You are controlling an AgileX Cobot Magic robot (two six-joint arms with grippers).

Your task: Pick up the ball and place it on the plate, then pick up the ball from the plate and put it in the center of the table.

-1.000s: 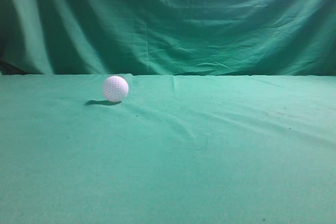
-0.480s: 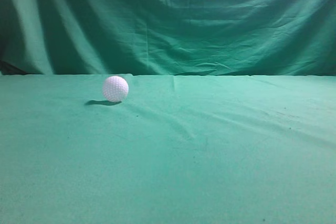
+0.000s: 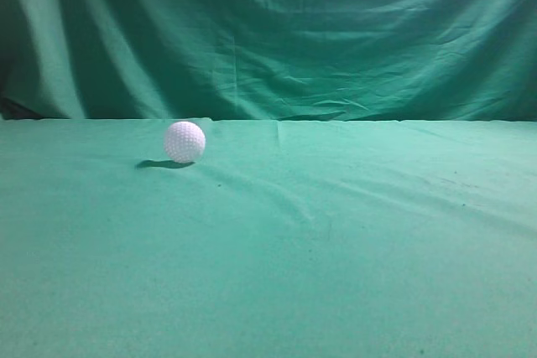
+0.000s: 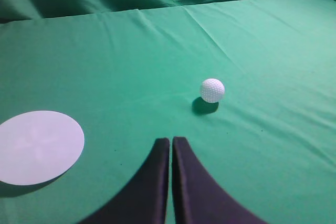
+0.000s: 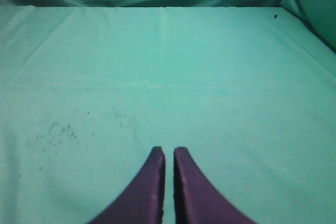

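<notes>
Ext view: white dimpled ball on green cloth table, left of centre, toward back edge; green backdrop behind.
L wrist view: left gripper tips together, nothing held; ball ahead-right, apart from tips; white plate flat at left, well apart from ball.
R wrist view: right gripper tips nearly together, holding nothing, over bare cloth.

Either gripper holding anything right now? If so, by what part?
Nothing is held. The left gripper and right gripper both have their fingers closed together with nothing between them. The ball sits free on the table, and the plate is bare.
</notes>
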